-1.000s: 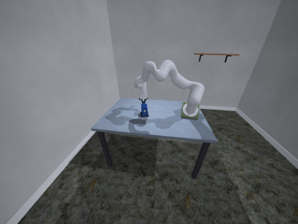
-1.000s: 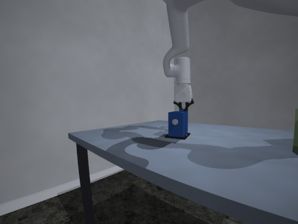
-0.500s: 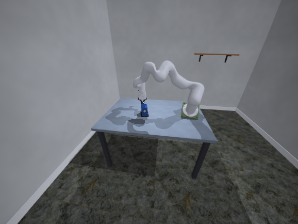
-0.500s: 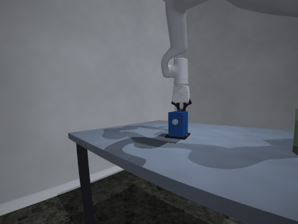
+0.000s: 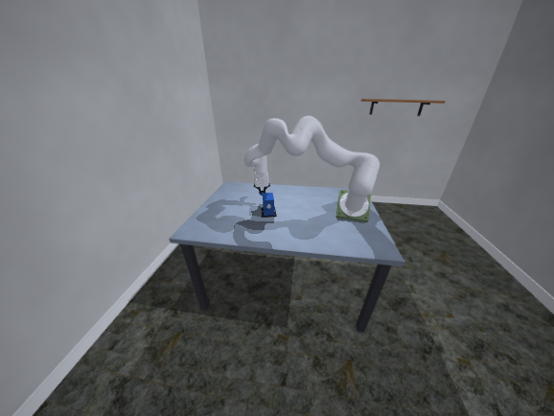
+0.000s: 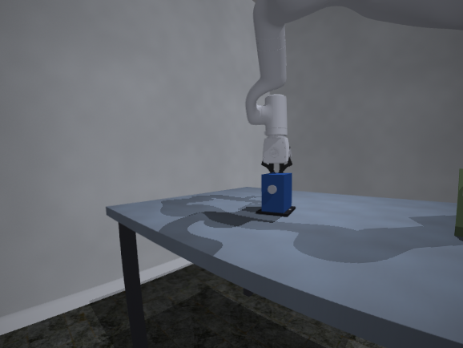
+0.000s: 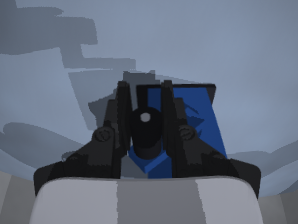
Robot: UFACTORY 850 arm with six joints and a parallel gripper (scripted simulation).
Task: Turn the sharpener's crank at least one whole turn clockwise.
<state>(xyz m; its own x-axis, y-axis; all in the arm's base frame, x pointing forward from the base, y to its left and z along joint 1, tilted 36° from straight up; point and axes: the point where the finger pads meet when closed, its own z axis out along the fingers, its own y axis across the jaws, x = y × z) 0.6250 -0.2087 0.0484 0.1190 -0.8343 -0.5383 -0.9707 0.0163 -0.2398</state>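
Note:
The blue pencil sharpener stands on a black base on the grey table, with a pale round hole on its near face. My gripper hangs straight down just behind the top of the sharpener. In the wrist view its black fingers are shut on the dark crank knob, which shows between them. The sharpener's body lies to the right of the fingers there. The crank arm is hidden behind the body in the top and exterior views.
The arm's green and white mount sits at the table's right back. The room's walls stand close behind and left of the table. A wooden shelf hangs on the back wall.

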